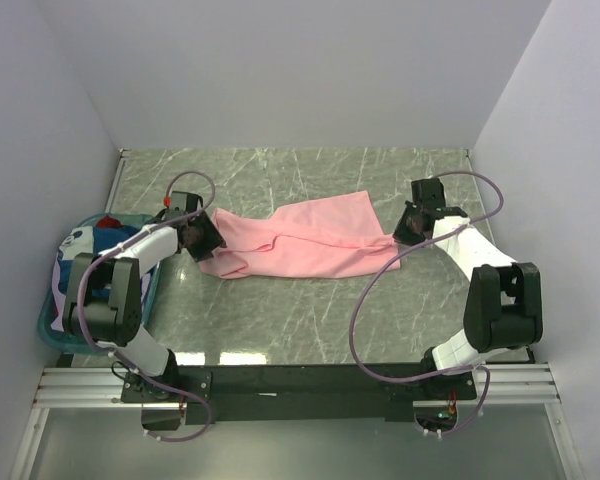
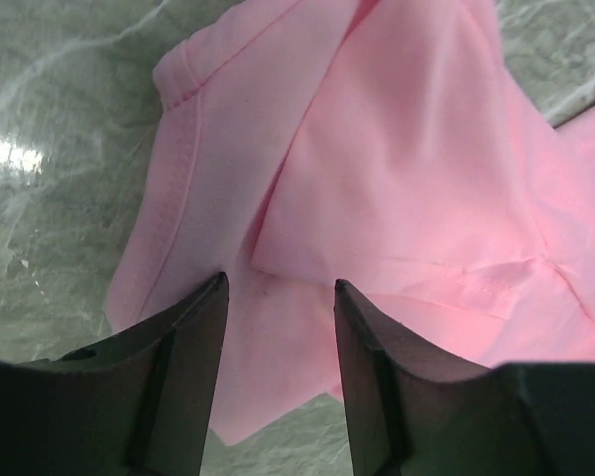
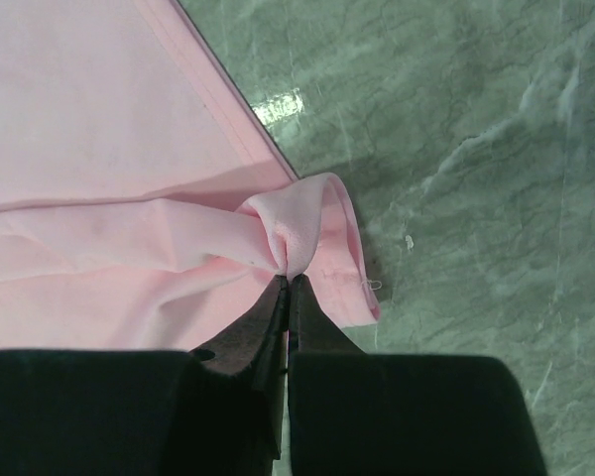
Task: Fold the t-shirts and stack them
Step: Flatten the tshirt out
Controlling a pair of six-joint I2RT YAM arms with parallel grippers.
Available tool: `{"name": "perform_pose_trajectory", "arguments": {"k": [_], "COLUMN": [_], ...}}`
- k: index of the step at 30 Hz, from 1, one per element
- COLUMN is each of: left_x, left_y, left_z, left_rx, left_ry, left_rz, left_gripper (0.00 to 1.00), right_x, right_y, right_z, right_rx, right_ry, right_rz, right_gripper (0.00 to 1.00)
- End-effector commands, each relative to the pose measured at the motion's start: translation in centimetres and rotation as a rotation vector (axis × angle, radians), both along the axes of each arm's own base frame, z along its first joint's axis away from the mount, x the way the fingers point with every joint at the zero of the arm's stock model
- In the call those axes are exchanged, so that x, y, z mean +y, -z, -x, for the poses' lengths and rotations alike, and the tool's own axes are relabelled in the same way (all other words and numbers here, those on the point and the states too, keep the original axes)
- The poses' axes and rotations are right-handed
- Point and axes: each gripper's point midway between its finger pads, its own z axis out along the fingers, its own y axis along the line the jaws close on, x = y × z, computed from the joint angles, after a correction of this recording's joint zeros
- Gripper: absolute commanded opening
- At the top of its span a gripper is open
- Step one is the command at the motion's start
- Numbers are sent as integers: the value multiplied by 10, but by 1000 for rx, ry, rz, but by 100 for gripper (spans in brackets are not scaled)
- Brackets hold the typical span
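Note:
A light pink t-shirt [image 1: 310,242] lies rumpled across the middle of the green marble table. My left gripper [image 1: 202,238] is open over its left end, jaws apart above the sleeve and folded cloth [image 2: 377,169], holding nothing. My right gripper [image 1: 406,228] is shut on a pinch of the shirt's right corner [image 3: 297,233], near the hem. Other shirts, blue, white and red [image 1: 95,243], lie bunched in the teal basket at the far left, partly hidden by my left arm.
The teal plastic basket [image 1: 50,325] stands at the table's left edge beside my left arm. White walls close in the table at the back and both sides. Bare marble [image 1: 310,320] lies in front of the shirt.

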Motion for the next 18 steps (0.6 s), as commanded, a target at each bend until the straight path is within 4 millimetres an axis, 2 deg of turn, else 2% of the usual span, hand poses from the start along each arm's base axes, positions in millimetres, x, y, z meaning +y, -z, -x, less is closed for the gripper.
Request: {"name": "perform_pose_trajectory", "arguments": {"k": [1,2,5,9,18], "left_x": [0,-1,-5,0,-4], "left_y": [1,8,16,28,12], "left_z": [-6,0,0,4,-6], "left_rx": [-25,-10,-8,31,-18], "left_ry": [-59,-62,-66,-86,-98], "left_rz": [32,39,69,44,84], "left_gripper": [53,53,53,53,52], "right_x": [-2,-3,-2,-1,-1], "right_y": [-16,-15,-13,-8,-8], "right_z": [-7,-6,-6,-5,-5], "right_rx": [-75,-74,-71,-61,-64], "right_ry": [-6,-5,-10,-10,-14], "right_rz": [4,6,0,-3,-6], "right_gripper": [0,0,0,0,0]}}
